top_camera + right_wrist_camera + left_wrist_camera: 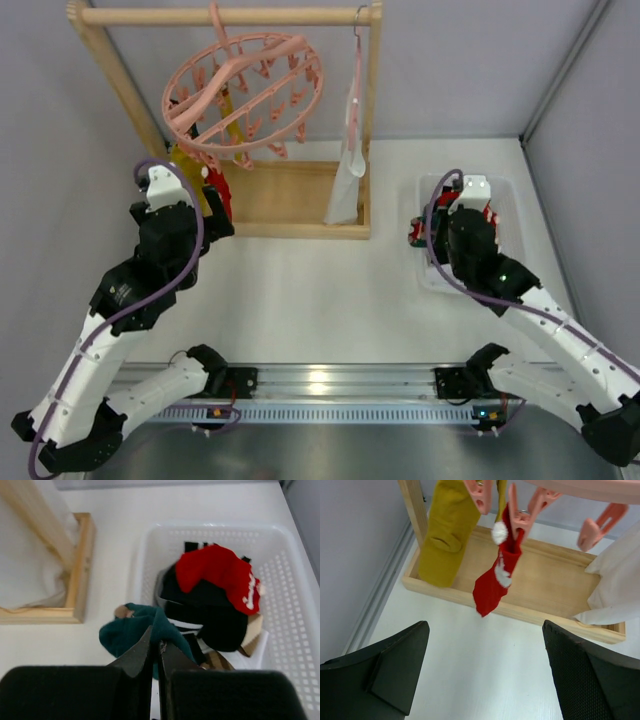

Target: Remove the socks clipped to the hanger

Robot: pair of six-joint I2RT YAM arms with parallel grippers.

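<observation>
The round pink hanger (245,85) hangs from the wooden rack's top bar. A mustard yellow sock (447,530) and a red sock with white marks (495,577) hang from its pink pegs (522,515); both also show in the top view, yellow (185,160) and red (220,190). My left gripper (485,675) is open and empty, just below and in front of the red sock. My right gripper (159,645) is shut on a dark teal sock (135,630), holding it over the left rim of the white basket (210,530). Another red sock (220,575) lies in the basket.
The wooden rack's base tray (545,580) lies under the hanging socks, its post (415,510) to the left. A pale white cloth (347,170) hangs on a slim pink hanger at the rack's right. A black-and-white striped garment (210,615) lies in the basket.
</observation>
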